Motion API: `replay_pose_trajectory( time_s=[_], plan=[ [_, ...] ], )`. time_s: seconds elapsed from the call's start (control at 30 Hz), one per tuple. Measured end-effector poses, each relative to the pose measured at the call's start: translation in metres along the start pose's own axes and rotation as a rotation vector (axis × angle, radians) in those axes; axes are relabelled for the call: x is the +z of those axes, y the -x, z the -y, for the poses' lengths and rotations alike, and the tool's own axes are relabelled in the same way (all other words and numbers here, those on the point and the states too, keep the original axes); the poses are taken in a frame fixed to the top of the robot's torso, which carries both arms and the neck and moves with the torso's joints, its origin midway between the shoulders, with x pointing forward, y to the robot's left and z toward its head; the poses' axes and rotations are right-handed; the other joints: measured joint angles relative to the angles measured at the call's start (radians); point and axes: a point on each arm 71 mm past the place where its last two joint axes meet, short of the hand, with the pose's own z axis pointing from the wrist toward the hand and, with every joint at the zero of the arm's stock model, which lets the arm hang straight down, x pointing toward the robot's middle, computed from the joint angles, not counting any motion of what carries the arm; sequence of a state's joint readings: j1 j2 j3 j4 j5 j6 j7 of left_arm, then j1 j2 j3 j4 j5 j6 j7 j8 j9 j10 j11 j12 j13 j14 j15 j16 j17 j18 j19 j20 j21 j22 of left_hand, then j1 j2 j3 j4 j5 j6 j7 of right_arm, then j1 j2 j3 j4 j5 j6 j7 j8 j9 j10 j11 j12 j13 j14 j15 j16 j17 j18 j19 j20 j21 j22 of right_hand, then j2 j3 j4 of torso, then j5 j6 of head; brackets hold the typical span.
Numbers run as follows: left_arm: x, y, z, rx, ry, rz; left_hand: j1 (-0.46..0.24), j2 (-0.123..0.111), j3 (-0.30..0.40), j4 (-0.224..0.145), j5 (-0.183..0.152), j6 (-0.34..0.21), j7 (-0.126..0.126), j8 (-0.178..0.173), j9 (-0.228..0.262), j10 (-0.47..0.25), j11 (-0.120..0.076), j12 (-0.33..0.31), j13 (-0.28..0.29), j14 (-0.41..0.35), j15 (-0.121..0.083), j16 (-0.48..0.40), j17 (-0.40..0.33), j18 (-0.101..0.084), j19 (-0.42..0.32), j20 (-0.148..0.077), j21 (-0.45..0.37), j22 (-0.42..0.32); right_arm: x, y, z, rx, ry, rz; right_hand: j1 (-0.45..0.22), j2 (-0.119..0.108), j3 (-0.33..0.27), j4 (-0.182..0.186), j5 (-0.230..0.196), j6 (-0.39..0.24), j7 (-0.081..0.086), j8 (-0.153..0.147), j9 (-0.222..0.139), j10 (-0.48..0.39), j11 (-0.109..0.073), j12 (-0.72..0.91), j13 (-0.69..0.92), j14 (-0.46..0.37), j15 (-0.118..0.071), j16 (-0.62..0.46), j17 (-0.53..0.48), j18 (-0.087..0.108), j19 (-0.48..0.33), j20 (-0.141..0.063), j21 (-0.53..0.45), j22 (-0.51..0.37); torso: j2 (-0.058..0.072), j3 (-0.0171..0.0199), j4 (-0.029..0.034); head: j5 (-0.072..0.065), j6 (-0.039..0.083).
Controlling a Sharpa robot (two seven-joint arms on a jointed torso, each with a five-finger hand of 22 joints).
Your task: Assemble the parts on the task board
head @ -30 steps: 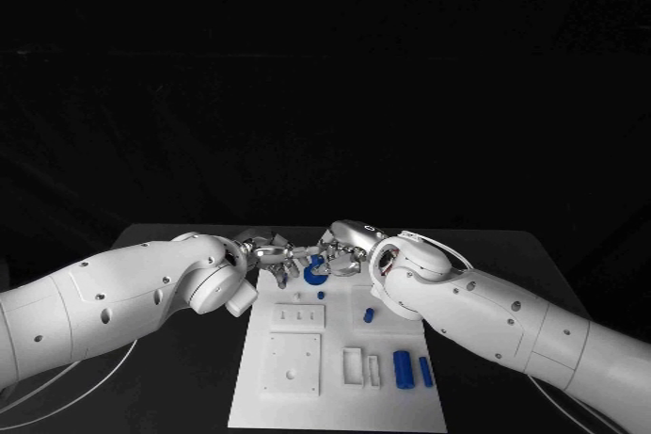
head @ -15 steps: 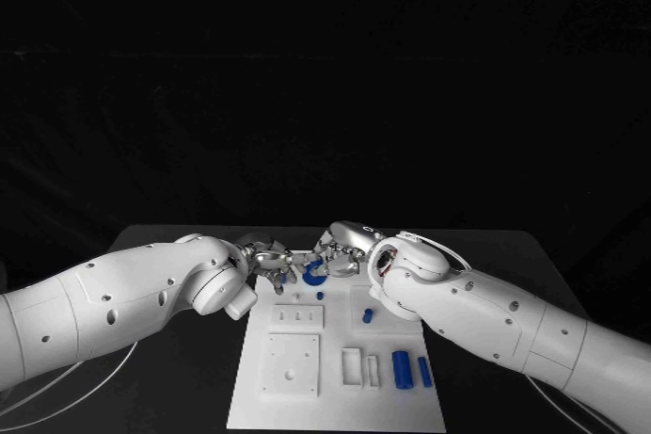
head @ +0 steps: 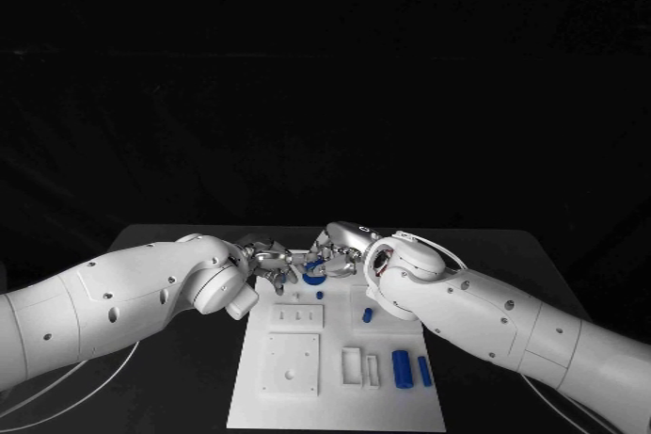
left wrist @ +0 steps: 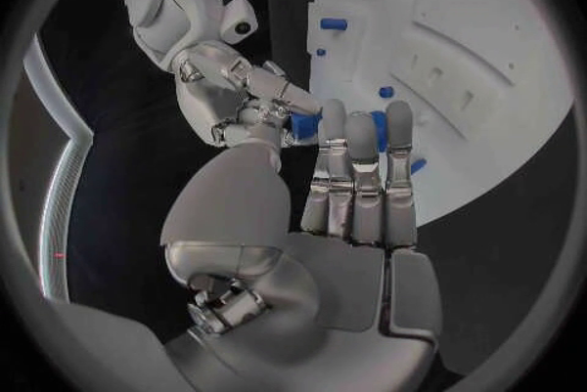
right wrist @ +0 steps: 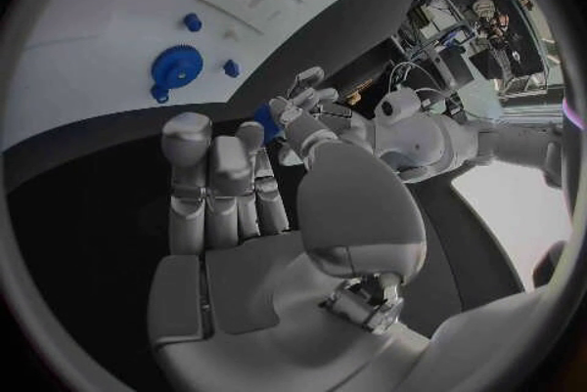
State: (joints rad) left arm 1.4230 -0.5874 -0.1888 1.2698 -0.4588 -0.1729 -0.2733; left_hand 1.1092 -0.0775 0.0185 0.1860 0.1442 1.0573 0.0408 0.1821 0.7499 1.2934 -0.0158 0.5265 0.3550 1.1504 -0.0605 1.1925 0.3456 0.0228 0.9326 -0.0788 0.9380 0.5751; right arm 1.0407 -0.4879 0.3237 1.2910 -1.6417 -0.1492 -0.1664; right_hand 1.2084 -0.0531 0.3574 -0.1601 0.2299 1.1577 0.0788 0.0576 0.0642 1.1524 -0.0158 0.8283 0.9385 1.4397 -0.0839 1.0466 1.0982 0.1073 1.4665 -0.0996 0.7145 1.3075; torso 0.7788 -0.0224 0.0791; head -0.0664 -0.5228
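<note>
Two glossy white arms with rounded shells and small dark screw holes, each ending in a silver segmented hand: left hand point(head: 267, 262), right hand point(head: 340, 250).

The flat rectangular task board point(head: 340, 401) is plain white, set on a black table point(head: 177, 265). The small plastic parts — a toothed gear point(right wrist: 177, 67), two short cylinders point(head: 402, 368) — are solid blue. Both many-fingered metal hands are silver — left hand point(head: 272, 260), right hand point(head: 342, 250) — on glossy white arms.
</note>
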Motion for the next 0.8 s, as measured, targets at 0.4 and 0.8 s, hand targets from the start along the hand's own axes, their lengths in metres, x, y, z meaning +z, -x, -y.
replay_pose_trajectory(
  time_s=[0.4,0.8],
  plan=[
    [0.0013,-0.0028,0.0015,-0.003,0.004,-0.008,0.025,0.070,-0.046,-0.089,0.006,0.000,0.000,0.000,-0.023,-0.003,-0.003,0.000,0.000,0.000,0.000,0.004,-0.003,0.000,0.000,0.000,0.000,0.006,0.0014,-0.0029,-0.0008,-0.001,-0.002,-0.011,0.000,0.000,-0.003,0.003,0.004,0.000,0.000,0.001,0.000,0.000,0.000,0.000,0.000,0.000,0.000,0.000,0.000,0.000,0.000,0.000,0.006,0.000,0.000,-0.0002,-0.0002,0.004,0.000],
    [0.0014,-0.0034,0.0013,0.000,0.008,-0.012,0.097,0.152,-0.043,-0.136,0.014,0.000,0.000,0.000,-0.031,-0.004,-0.004,0.000,0.000,-0.004,-0.004,0.008,-0.003,0.000,0.000,0.000,0.000,0.010,0.0018,-0.0039,-0.0007,-0.002,-0.004,-0.017,0.000,0.000,-0.008,0.003,0.004,0.000,0.000,0.001,-0.001,0.000,0.000,0.000,0.001,0.000,0.000,-0.004,0.000,0.000,0.000,0.000,0.006,0.000,0.000,0.0007,-0.0010,0.004,-0.001]
  ],
)
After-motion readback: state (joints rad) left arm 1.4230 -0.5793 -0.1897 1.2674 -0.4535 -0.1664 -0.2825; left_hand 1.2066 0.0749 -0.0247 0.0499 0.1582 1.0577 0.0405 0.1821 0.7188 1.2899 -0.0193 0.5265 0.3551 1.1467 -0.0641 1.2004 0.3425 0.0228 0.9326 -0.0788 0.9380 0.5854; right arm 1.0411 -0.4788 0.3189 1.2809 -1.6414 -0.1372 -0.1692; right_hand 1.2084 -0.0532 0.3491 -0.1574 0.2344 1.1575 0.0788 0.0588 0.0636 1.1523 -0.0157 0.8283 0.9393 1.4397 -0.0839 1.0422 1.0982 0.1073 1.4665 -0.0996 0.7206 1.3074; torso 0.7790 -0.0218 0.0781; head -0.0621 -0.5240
